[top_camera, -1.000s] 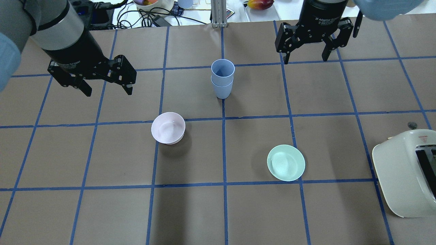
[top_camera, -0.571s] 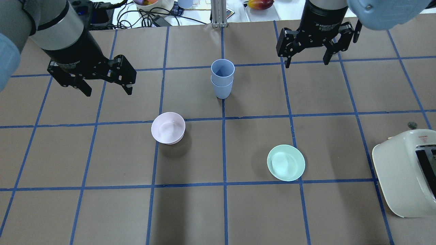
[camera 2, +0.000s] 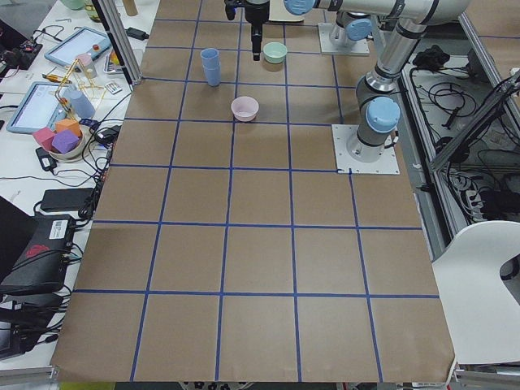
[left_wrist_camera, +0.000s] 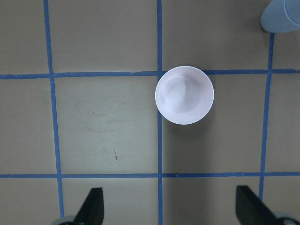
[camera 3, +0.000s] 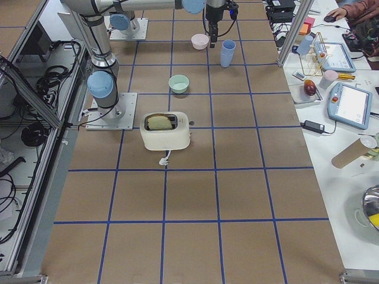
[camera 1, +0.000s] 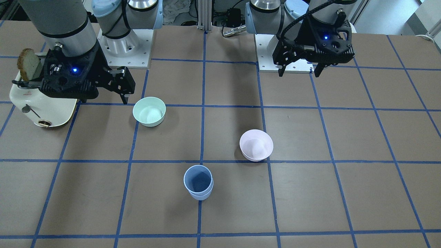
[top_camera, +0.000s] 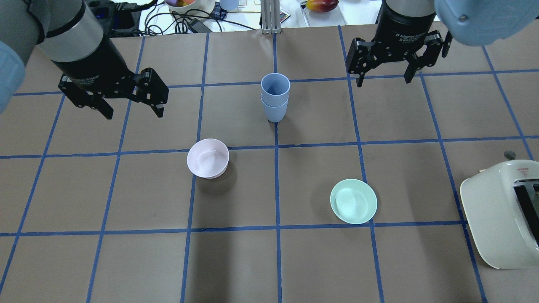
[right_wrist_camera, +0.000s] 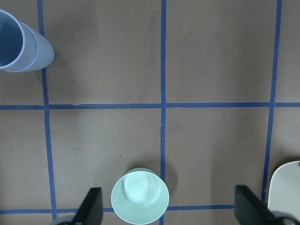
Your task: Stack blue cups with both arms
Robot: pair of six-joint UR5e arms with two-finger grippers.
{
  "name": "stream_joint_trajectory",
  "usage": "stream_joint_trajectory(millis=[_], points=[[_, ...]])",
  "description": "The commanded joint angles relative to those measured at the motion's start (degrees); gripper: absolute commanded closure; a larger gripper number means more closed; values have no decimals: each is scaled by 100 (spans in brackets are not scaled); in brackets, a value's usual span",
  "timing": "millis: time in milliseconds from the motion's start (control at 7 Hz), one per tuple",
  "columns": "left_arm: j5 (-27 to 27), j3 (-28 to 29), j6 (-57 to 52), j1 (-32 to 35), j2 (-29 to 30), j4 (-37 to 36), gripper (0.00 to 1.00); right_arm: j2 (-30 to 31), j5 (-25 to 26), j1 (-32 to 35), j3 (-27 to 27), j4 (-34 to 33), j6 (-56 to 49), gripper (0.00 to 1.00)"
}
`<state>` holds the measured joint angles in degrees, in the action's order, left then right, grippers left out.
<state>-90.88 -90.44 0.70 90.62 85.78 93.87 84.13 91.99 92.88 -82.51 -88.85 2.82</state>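
Flanking the seemingly nested blue cups [top_camera: 274, 97] stand pink bowl [top_camera: 208, 158], green bowl [top_camera: 353, 201], toaster [top_camera: 501, 210].

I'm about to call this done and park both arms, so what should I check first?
1. blue cups nested, one inside the other: ok.
2. Cups standing upright: ok.
3. left gripper open, holding nothing: ok.
4. right gripper open, holding nothing: ok.
5. Both grippers apart from the cups: ok.
6. pink bowl and green bowl apart from the cups: ok.
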Motion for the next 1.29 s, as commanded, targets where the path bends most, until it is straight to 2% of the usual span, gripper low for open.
stream_joint_trajectory(millis=[0, 571, 1143], points=[[0, 0, 0, 0, 0, 0, 0, 277, 20, -68, -2, 652, -18, 0], [18, 0, 9, 0, 70, -52, 0, 358, -94, -121, 16, 868, -106, 0], [18, 9, 9, 0, 70, -61, 0, 358, -94, -112, -2, 816, -106, 0]])
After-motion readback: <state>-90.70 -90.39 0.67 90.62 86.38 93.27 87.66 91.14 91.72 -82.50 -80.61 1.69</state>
